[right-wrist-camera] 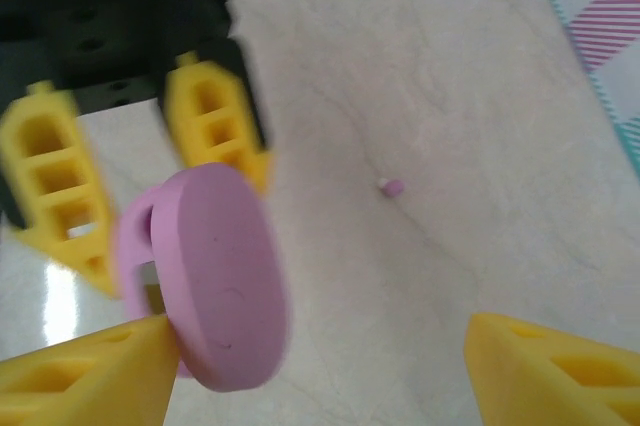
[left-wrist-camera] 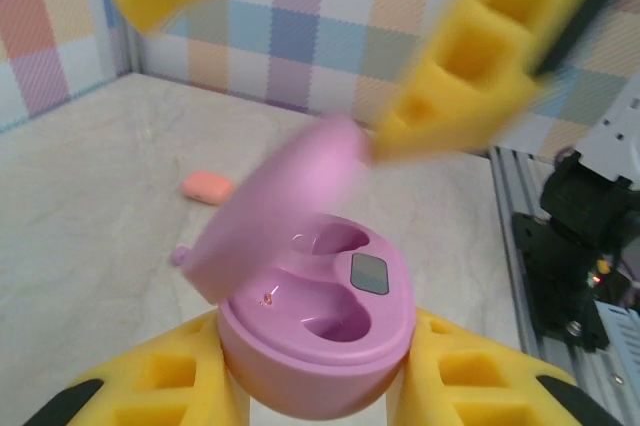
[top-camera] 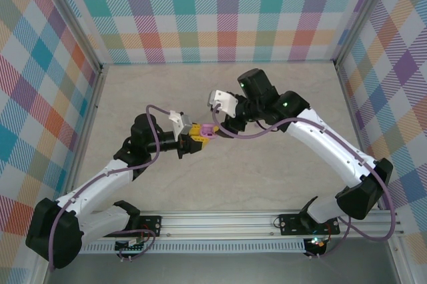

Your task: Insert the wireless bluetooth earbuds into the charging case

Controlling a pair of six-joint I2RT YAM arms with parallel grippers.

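While the left gripper (top-camera: pixel 192 139) is clenched on the base of the purple charging case (left-wrist-camera: pixel 318 341) near the centre of the top view, the lid (right-wrist-camera: pixel 215 276) is tipped up and both sockets lie bare; neither holds a bud. The right gripper (right-wrist-camera: pixel 320 336) is spread wide with nothing between its fingers; in its own wrist view the lid leans against the finger at lower left, and in the left wrist view a yellow finger touches the lid's rim right of centre. One lilac earbud (right-wrist-camera: pixel 391 187) lies on the table (top-camera: pixel 267 177), right of centre in the right wrist view and well apart from the case; an orange piece (left-wrist-camera: pixel 207 186), larger than that bud, sits left of centre in the left wrist view, and whether it is a case cannot be told.

The step in hand looks like getting the lid fully back; to do it well the right finger should push on the rim gently, lest the case twist in the left grip; then it should draw clear before fetching the bud, so the lid does not drop shut.
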